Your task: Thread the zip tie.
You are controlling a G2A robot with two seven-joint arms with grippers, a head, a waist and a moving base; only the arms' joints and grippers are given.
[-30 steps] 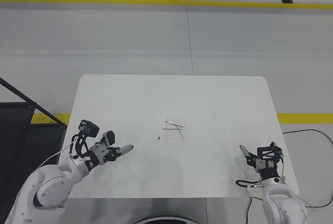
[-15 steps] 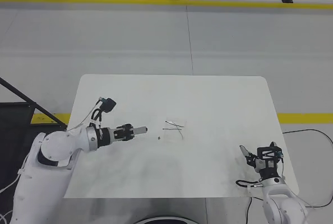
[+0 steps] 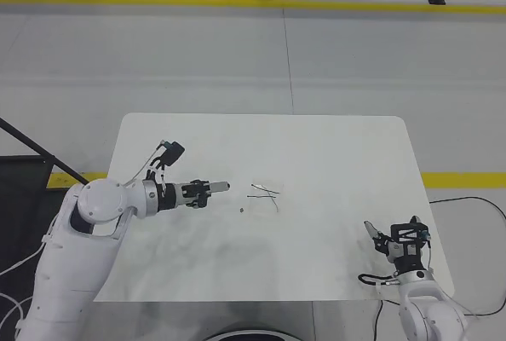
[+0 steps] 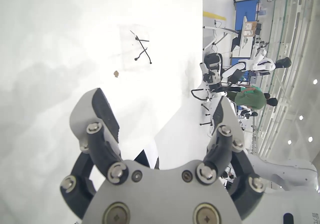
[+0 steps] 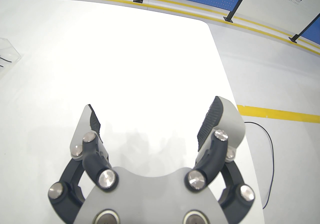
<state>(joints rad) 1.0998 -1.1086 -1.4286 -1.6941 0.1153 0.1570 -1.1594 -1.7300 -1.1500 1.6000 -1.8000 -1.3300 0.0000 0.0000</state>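
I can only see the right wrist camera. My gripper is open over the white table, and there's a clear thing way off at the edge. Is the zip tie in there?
Observer: Yes. The top view shows black zip ties lying crossed on that clear tray, near the middle of the table.
Operator: Is the other arm holding one?
Observer: No. The left gripper is open and empty. It is short of the tray and pointing toward it.
Operator: Is anything else there?
Observer: A small brown speck lies on the table just outside the tray, on the left gripper's side.
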